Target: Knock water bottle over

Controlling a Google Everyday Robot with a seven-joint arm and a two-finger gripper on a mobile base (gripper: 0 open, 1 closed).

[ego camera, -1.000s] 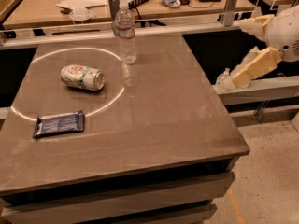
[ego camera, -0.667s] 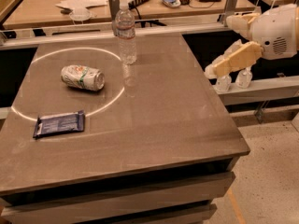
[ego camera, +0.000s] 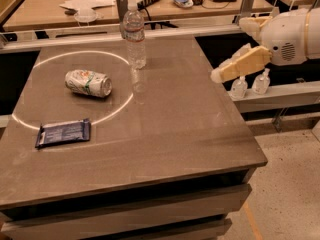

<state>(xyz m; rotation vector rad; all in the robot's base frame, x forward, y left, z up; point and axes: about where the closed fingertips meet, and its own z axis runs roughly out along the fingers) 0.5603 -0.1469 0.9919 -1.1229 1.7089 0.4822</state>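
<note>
The water bottle (ego camera: 134,36) stands upright near the far edge of the table (ego camera: 200,134), untouched. Over the last second the gripper (ego camera: 225,73) has swung left and now hangs at the table's right edge, above 2 pump bottles (ego camera: 239,87) (its claw is spread wide open). It is well apart from the bottle, so the knock looks yet to come.

My hand (ego camera: 221,74), off the desk's (ego camera: 165,134) right edge, is tan and tapered; my arm (ego camera: 292,31) is smooth, rounded white with a dotted grille.
</note>
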